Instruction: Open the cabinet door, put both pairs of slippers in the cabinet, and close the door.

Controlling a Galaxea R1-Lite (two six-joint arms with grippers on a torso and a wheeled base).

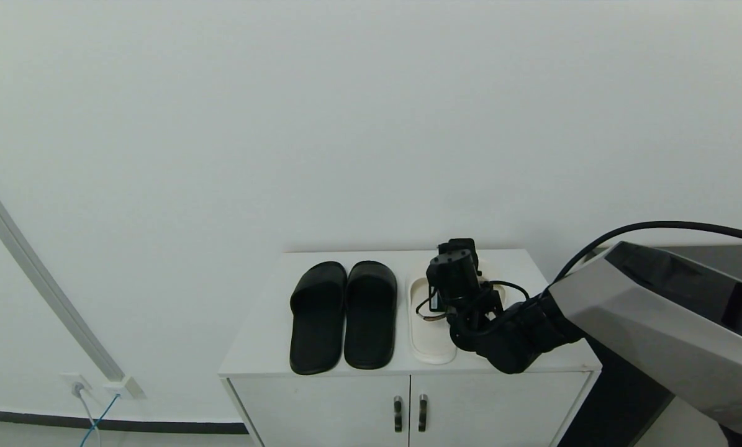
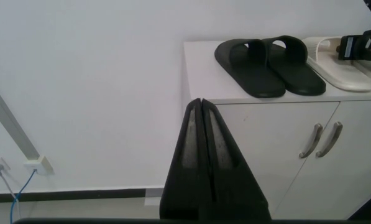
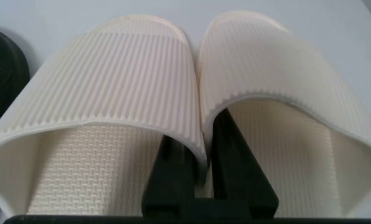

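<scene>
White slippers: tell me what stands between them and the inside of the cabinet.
The shut cabinet doors. The white slippers lie on the cabinet top, with the right gripper closed on their inner walls. Both doors below are closed, their handles untouched. Nothing else visible blocks the way.
</scene>
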